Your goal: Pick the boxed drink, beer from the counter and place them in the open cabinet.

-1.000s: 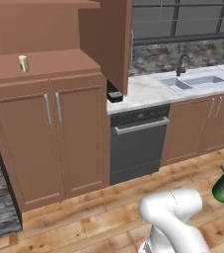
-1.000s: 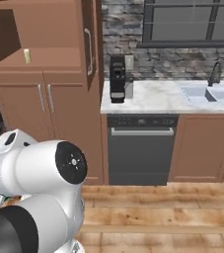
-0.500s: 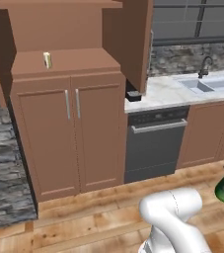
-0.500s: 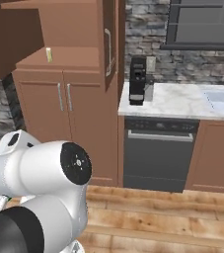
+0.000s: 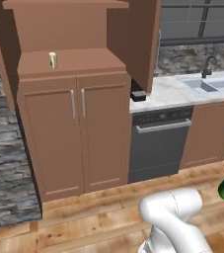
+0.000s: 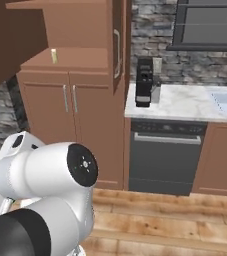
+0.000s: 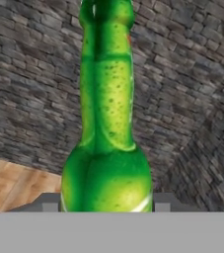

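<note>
No legible label showing on beer [image 7: 106, 123]; gripper [image 7: 106, 200] clamping its body, fingertips mostly hidden; boxed drink [image 5: 53, 60] sitting in open cabinet [image 5: 74, 123] niche

The beer [image 7: 107, 128] is looking like glossy green glass, kinda translucent with tiny dark specks through it, and it's catching soft highlights down the neck. The open cabinet [image 5: 76, 128] is showing as smooth matt reddish-brown wood with barely any grain, and its bar handles [image 5: 78, 103] are reading as brushed silver metal. The counter [image 6: 185, 102] at the right of the right base view is looking like polished pale marble with grey veining. The dishwasher [image 5: 159, 143] front is coming across as dark matt metal. The floor [image 5: 84, 222] is showing as warm wood planks with visible grain, and the wall [image 7: 182, 89] is looking like rough grey stonework.
</note>
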